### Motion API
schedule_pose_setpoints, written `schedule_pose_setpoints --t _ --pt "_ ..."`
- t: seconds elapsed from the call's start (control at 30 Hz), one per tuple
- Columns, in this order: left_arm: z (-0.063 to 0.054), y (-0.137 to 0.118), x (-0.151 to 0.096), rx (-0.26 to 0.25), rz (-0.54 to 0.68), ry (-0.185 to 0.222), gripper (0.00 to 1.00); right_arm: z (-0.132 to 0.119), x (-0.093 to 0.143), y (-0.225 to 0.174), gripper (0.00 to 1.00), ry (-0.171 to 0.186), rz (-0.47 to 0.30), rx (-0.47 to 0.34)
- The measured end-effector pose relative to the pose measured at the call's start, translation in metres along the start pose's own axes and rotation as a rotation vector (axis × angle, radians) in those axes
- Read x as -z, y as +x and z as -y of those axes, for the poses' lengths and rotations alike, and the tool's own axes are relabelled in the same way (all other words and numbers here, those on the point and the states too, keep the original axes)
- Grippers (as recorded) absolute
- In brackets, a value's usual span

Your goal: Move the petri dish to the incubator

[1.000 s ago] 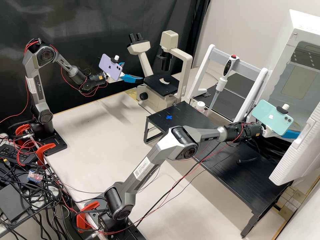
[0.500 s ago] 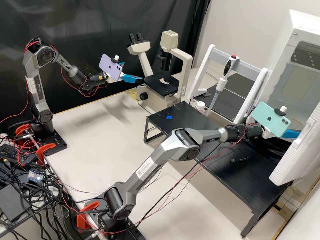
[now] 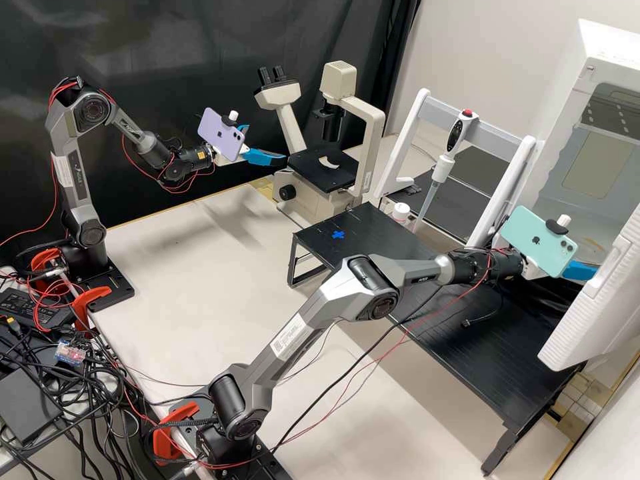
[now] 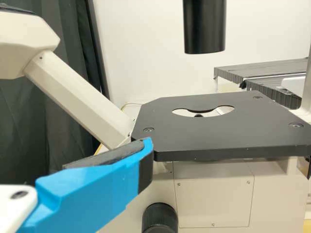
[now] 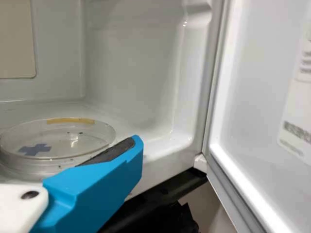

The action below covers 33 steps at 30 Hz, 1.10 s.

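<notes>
Dish [image 5: 58, 138] in incubator [image 3: 567, 113], high view's two o'clock; you cannot tell whether right gripper [image 3: 580, 270] beside it is pinching; left gripper [image 3: 267, 143], eleven o'clock, is spread; expect light, slippery, brittle walls, so take opposite sides gently.

The left tool [image 3: 268, 143] has a blue finger [image 4: 92, 194] near a black stage [image 4: 223, 138]; a black cylinder [image 4: 205, 26] hangs above.

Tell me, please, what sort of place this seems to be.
Probably a biology laboratory, judging by the microscope, the red-buttoned pipette, and the petri dish inside an open white chamber, likely the incubator.
</notes>
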Motion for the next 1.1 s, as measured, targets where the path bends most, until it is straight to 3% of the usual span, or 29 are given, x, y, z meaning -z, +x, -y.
schedule_pose_setpoints --t 0.2,0.23,0.4,0.57,0.7,0.77,0.87,1.1 --pt "0.0 0.0 0.0 0.0 0.0 0.0 1.0 -0.006 -0.005 -0.015 1.0 0.011 -0.022 -0.039" --pt "0.0 0.0 0.0 0.0 0.0 0.0 1.0 -0.009 -0.008 -0.022 1.0 -0.002 -0.035 -0.055" --pt "0.0 0.0 0.0 0.0 0.0 0.0 1.0 -0.017 -0.023 -0.051 1.0 0.017 -0.083 -0.089" --pt "0.0 0.0 0.0 0.0 0.0 0.0 1.0 -0.026 -0.042 -0.112 1.0 0.004 -0.167 -0.098" --pt "0.0 0.0 0.0 0.0 0.0 0.0 1.0 -0.024 -0.056 -0.16 1.0 0.066 -0.249 -0.125" --pt "0.0 0.0 0.0 0.0 0.0 0.0 1.0 -0.021 -0.059 -0.188 1.0 0.08 -0.312 -0.138" --pt "0.0 0.0 0.0 0.0 0.0 0.0 1.0 -0.015 -0.061 -0.227 1.0 0.083 -0.407 -0.149" --pt "0.0 0.0 0.0 0.0 0.0 0.0 1.0 0.012 -0.059 -0.306 1.0 0.063 -0.477 -0.11"
